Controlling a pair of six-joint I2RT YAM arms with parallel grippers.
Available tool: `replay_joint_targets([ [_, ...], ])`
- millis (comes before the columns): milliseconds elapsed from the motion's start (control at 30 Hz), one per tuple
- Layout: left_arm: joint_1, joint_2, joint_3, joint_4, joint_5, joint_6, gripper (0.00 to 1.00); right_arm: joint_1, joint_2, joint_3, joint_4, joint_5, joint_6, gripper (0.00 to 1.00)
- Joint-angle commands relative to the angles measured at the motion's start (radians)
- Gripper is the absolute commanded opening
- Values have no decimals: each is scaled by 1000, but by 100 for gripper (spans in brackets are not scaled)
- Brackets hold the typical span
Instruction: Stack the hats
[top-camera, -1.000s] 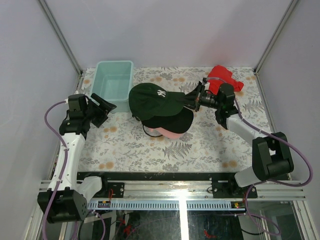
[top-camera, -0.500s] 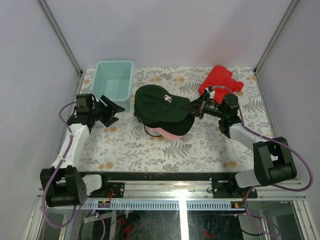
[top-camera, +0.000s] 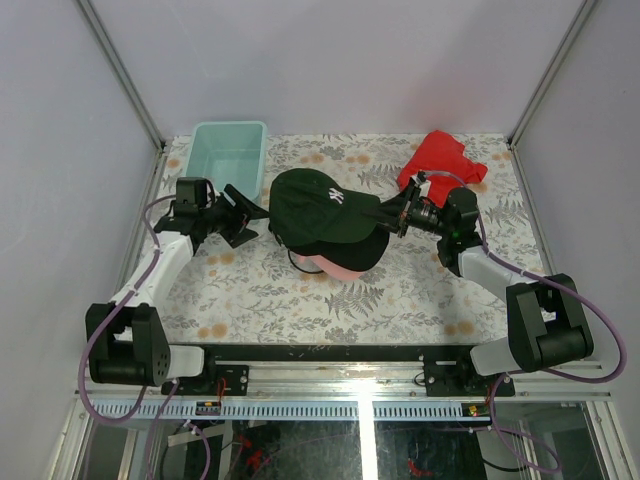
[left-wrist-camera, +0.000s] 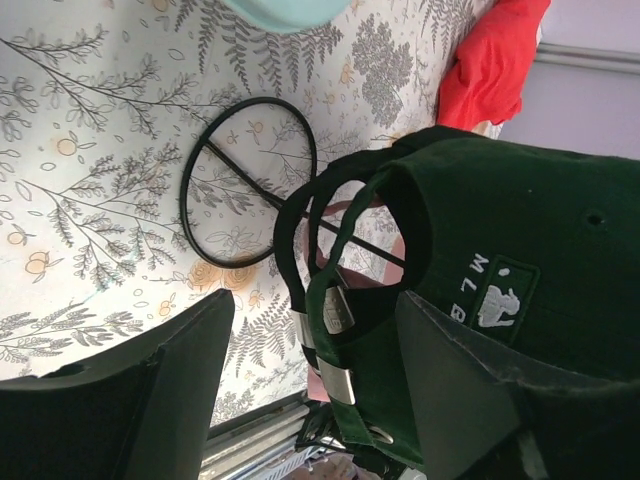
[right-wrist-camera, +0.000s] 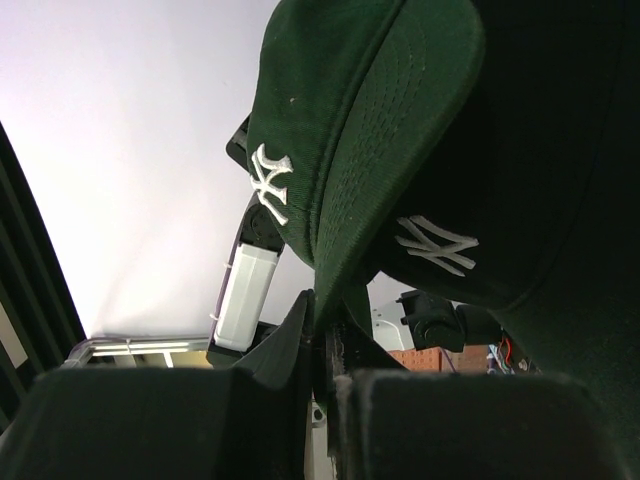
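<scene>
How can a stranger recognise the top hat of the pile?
On the table, find the mint-green tub at the far left corner; the pile of hats lies just right of it. The dark green cap on top, its brim pinched by the right pincer, is the one. Beneath it lie a black cap and a pink cap.

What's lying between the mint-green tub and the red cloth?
Mostly bare flowered table cover between tub and red cloth, seen from the top camera. The dark green cap juts into that stretch from the near side.
</scene>
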Motion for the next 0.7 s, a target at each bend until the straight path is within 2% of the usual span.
replay_joint_targets([
  [0, -22, 16, 27, 59, 15, -6, 66, -9, -15, -10, 40, -3, 12, 0],
  [333, -42, 74, -3, 61, -7, 34, 65, -16, -11, -54, 90, 3, 27, 0],
  [667, -60, 134, 8, 55, -5, 70, 65, -17, -30, -197, 131, 17, 1, 0],
])
